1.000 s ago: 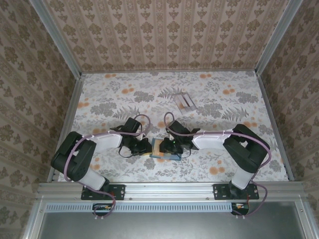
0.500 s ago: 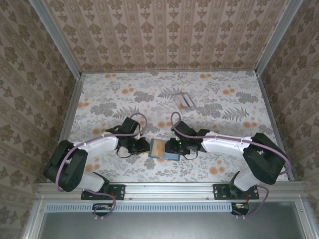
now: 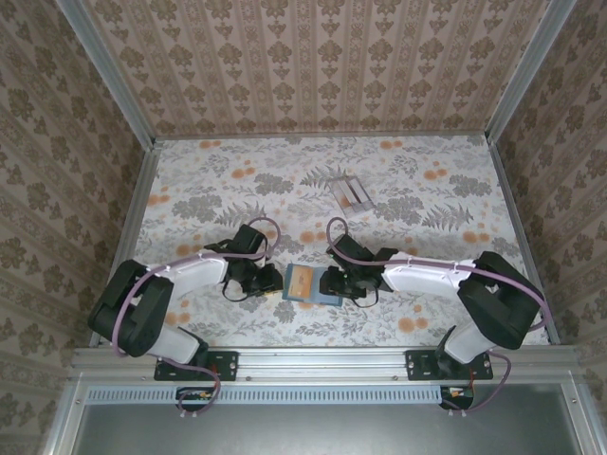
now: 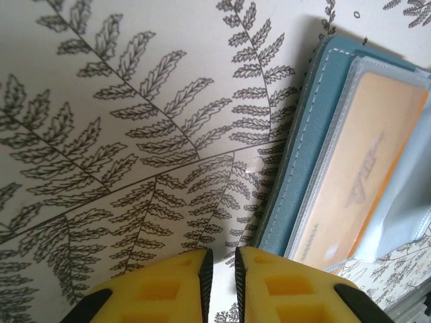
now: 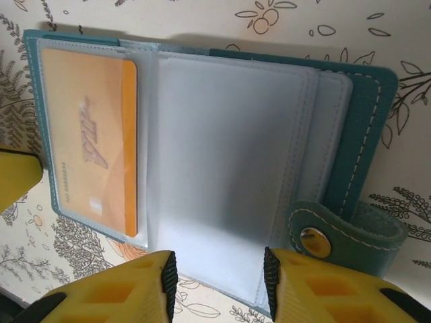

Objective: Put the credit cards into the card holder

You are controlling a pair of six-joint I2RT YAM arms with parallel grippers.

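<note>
1. A table covered in pale cloth printed with grey ferns and orange flowers (image 3: pixel 218 171) fills the middle of my overhead view, walled on three sides by brown patterned wallpaper panels (image 3: pixel 313 66).
2. The left arm, white and black with a pink cable (image 3: pixel 180 275), and the matching right arm (image 3: pixel 427 275) reach in from the near edge. They point toward each other near the front centre of the table.
3. Between their tips lies the dark teal-blue folding card holder (image 5: pixel 367 128), opened flat on the cloth with its inside facing up.
4. A stack of frosted clear plastic sleeves (image 5: pixel 229 155) is fanned across the holder's inside.
5. One orange-yellow plastic credit card (image 5: pixel 91 141) sits inside the sleeve at the holder's left end, seen from the right wrist.
6. A few pale grey-white cards with a dark stripe (image 3: pixel 349 192) lie together well apart from the holder, toward the far side of the table.
7. The right gripper (image 5: pixel 219 269) has its yellow fingers spread apart over the sleeves' near edge, clamping nothing. I cannot tell whether the tips touch the plastic.
8. The left gripper (image 4: pixel 220 259) has its fingers all but together with nothing between them, over bare cloth just beside the holder's outer edge.
9. A teal strap with a small round metal snap (image 5: pixel 315 242) sticks out at the holder's right end.
</note>
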